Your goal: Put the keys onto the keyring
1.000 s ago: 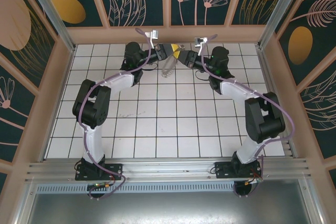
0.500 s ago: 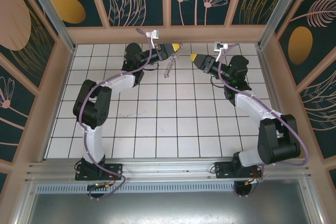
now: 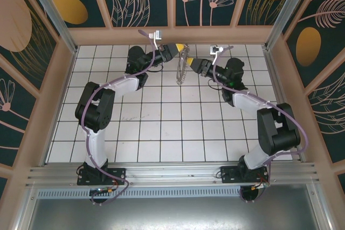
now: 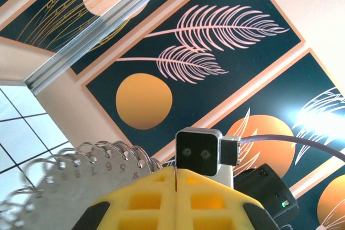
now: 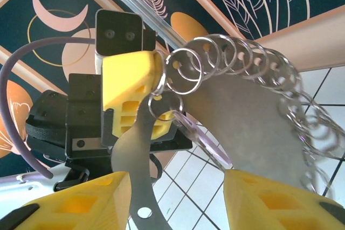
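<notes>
Left tool [image 3: 180, 47] first: its yellow fingers are pressed together on one end of the keyring [image 3: 183, 67], holding it up off the table [image 3: 161, 117]. From its own wrist, the left tool [image 4: 176, 173] shows no gap at all, and the keyring [image 4: 81, 176] fans out to the left of its tips, a numbered metal plate edged with wire rings.

Next, the key [image 5: 207, 141]. It is lilac and see-through, and it dangles from a small ring right at the tip of the left tool [image 5: 129, 87], its long axis slanting away from those fingers and down across the plate. It looks threaded on, though I can't be sure.

The right tool [image 3: 195, 62] sits just right of the plate, nose pointing at it. It is the nearer free one. From its wrist, the right tool [image 5: 178, 197] is spread wide and pinching nothing, with the keyring [image 5: 242, 117] arcing through the gap ahead. I can't tell whether it touches.

Below both tools is bare white tile, with open space all round and the back wall just behind.
</notes>
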Controlling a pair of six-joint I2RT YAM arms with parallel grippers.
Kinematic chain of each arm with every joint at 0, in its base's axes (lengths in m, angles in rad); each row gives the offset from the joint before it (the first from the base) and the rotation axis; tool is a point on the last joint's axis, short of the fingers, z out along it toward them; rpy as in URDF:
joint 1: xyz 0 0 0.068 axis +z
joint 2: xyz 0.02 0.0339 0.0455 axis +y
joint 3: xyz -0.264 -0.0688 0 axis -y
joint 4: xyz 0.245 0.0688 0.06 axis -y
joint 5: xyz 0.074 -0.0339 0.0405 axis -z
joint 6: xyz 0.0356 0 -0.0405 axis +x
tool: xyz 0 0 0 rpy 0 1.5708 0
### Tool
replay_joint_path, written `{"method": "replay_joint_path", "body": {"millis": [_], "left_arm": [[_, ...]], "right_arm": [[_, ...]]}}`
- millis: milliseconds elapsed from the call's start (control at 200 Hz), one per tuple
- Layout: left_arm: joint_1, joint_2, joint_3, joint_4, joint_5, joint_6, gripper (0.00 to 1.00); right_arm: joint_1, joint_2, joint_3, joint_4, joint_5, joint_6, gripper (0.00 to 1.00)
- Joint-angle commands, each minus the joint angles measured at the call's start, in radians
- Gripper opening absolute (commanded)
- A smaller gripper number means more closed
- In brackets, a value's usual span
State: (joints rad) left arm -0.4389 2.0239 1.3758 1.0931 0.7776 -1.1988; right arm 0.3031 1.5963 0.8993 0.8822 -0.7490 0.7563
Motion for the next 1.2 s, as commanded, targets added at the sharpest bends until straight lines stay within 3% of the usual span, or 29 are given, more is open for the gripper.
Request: {"method": "replay_joint_path", "body": {"millis": [0, 445, 530, 681, 816, 1196], "left_arm": [[-0.001, -0.033, -0.003, 0.087, -0.013, -0.021, 0.00], [-0.004, -0.026, 0.000, 0.095, -0.012, -0.027, 0.00], [-0.004, -0.026, -0.001, 0.096, -0.014, -0.027, 0.00], [-0.004, -0.026, -0.004, 0.099, -0.014, -0.029, 0.00], [-0.003, -0.025, -0.007, 0.103, -0.019, -0.029, 0.00], [-0.005, -0.027, -0.017, 0.116, -0.028, -0.033, 0.00]], "right_arm": [[0.012, 0.027, 0.055, 0.072, -0.005, -0.023, 0.49], [0.042, 0.122, 0.156, 0.066, -0.028, -0.016, 0.44], [0.048, 0.128, 0.158, 0.075, -0.033, -0.009, 0.36], [0.054, 0.121, 0.142, 0.088, -0.043, 0.003, 0.12], [0.061, 0.119, 0.131, 0.109, -0.044, 0.020, 0.00], [0.084, 0.163, 0.176, 0.076, -0.064, 0.039, 0.00]]}}
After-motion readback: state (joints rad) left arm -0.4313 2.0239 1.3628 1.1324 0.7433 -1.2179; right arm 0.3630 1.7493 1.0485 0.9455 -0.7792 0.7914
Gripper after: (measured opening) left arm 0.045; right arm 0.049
